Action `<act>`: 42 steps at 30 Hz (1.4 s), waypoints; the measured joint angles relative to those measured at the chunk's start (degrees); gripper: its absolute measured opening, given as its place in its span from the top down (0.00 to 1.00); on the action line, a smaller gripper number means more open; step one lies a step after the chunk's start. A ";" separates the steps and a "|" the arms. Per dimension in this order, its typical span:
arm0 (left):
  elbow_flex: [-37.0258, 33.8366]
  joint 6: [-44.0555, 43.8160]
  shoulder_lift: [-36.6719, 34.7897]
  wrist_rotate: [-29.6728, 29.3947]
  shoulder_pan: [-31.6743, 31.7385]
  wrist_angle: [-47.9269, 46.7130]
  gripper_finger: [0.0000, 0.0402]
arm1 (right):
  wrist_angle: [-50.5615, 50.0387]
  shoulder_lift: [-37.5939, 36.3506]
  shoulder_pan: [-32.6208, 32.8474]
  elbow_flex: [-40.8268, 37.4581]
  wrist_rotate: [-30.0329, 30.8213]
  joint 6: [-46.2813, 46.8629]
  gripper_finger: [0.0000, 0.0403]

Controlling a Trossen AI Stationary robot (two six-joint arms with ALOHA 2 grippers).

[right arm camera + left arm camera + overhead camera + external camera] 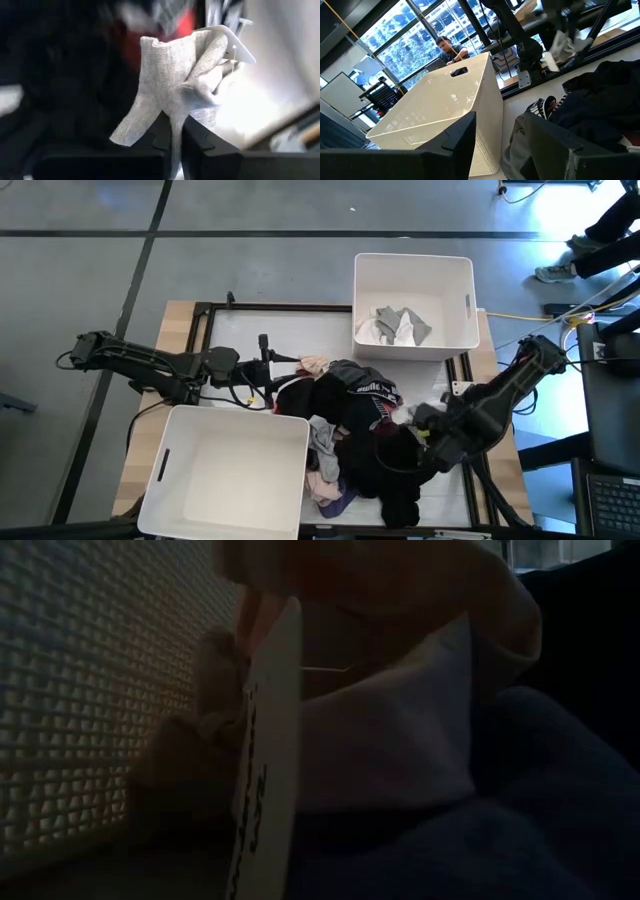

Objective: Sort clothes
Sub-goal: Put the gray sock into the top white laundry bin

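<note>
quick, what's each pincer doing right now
Left pincer: open, holding nothing, beside the empty white bin at the clothes pile.
Right pincer: closed on a light grey knit piece, over the pile.

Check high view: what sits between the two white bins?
The clothes pile, its upper-left edge, plus bare table mat; the left gripper reaches in there.

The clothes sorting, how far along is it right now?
Barely started. A few grey and white garments lie in the far white plastic bin; the near white bin is empty. The right gripper pinches a light grey knitted sock. The dark clothes pile remains; the left gripper waits beside it.
</note>
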 joint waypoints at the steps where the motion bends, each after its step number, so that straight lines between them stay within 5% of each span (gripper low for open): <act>1: 0.00 -0.02 0.00 0.00 0.00 0.00 0.60 | -0.71 0.00 -0.87 1.80 2.49 -1.93 0.95; 16: 0.00 -0.02 -0.02 0.00 0.00 -0.17 0.60 | -5.04 -0.04 -25.51 14.94 28.95 -25.52 0.94; 24: 0.00 -0.02 -0.02 0.00 -0.02 -0.22 0.60 | -3.36 -0.04 -41.85 14.94 31.12 -34.16 0.93; 36: 0.00 -0.02 -0.01 0.00 -0.01 -0.27 0.60 | -1.26 -0.04 -54.85 14.94 30.92 -36.83 0.91; 42: 0.00 -0.02 0.00 0.00 -0.02 -0.26 0.60 | -1.13 -0.04 -58.71 14.94 30.34 -36.59 0.74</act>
